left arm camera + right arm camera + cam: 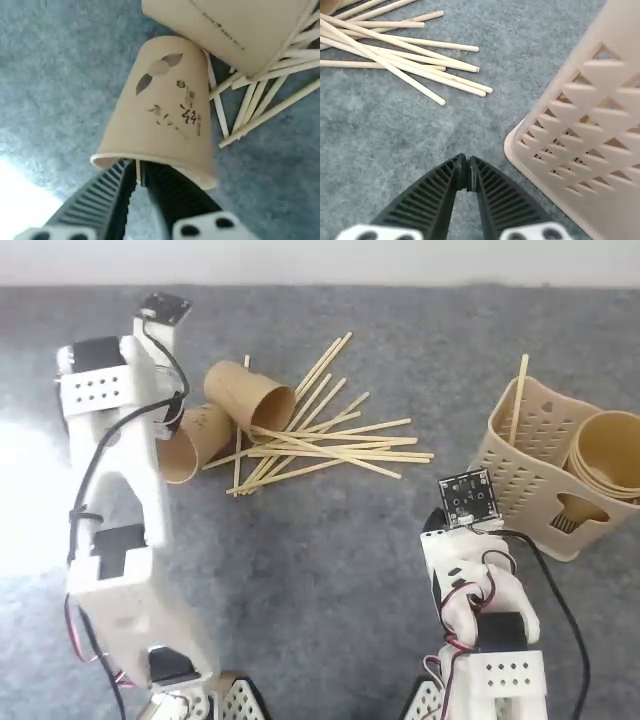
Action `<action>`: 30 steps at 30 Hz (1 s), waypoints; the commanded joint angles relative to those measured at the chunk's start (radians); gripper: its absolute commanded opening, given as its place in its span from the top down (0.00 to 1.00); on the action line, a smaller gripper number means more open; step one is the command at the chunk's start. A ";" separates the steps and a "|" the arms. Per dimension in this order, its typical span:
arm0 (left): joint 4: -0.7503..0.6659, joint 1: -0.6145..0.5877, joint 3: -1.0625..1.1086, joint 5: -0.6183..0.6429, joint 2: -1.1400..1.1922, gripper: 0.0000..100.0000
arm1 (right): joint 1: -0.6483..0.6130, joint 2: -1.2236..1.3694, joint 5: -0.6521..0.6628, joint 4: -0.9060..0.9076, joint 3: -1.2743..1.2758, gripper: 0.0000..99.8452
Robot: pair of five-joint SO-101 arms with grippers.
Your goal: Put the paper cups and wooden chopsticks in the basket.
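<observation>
As seen from the wrist, had the left gripper [136, 172] clamped on the rim of 1 paper cup [165, 110], toppled beside the chopsticks [265, 95]. Might have slipped or crumpled under so thin a pinch. Had the right gripper [467, 172] closed, empty, near the basket [580, 135].

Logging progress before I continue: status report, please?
Left gripper shut on paper cup rim. Right gripper shut, empty, beside basket. Loose chopsticks beside second cup.
</observation>
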 commanded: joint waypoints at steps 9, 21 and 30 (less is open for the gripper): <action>-0.126 0.087 -0.124 0.143 0.115 0.99 | -0.007 -0.008 0.018 -0.012 -0.011 0.99; -0.080 0.157 -0.390 0.199 0.141 0.99 | -0.038 -0.008 0.020 -0.010 -0.008 0.99; 0.103 0.075 -0.679 0.196 0.149 0.98 | -0.038 -0.008 0.020 -0.010 -0.006 0.99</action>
